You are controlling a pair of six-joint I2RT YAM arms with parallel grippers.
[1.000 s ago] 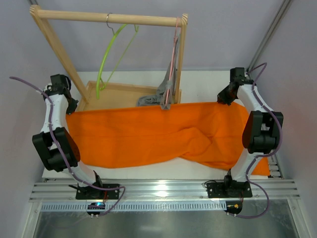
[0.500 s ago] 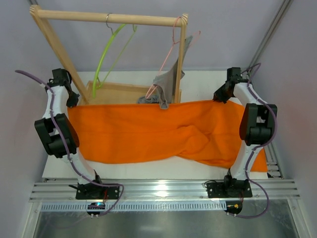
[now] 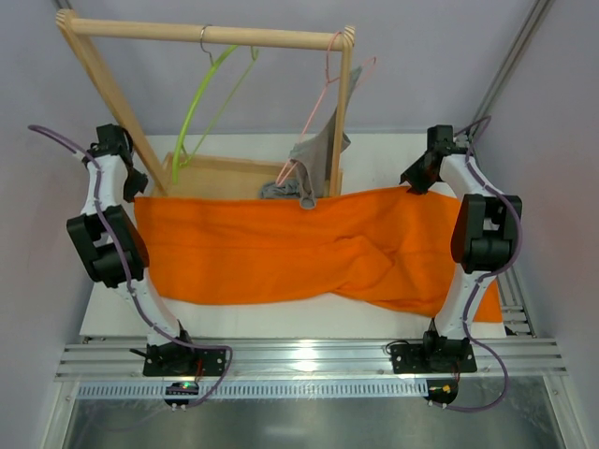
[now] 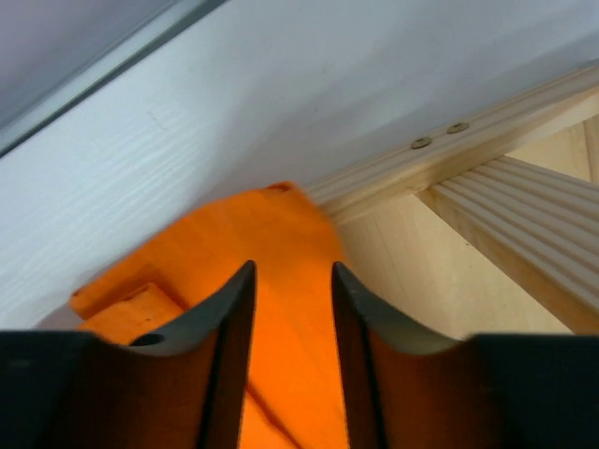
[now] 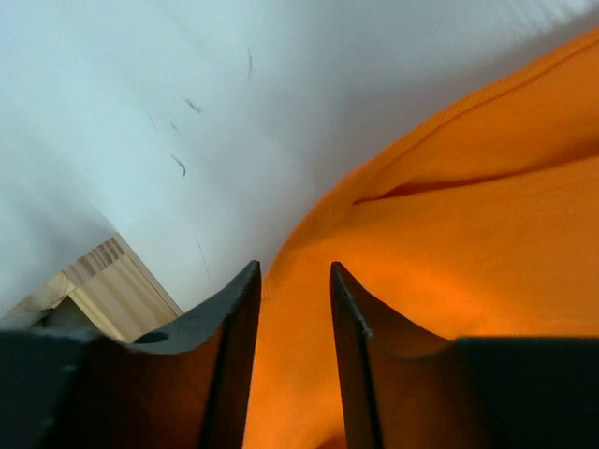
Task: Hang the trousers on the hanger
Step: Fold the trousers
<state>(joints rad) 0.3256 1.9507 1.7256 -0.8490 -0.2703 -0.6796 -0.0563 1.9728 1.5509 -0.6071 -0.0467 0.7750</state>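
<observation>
trousers: flat on table, below rack
hanger: hooked on rack rail, clear of cloth
left gripper: jaws part-open over far corner, likely gripping nothing
right gripper: same
do well: pinch both corners evenly, lift level

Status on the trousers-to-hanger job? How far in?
Done: the trousers lie spread out across the table. In hand: nothing gripped; the left end effector and right end effector stand open at the cloth's far corners. Left: all of the hanging; the hanger hangs bare on the rack.
</observation>
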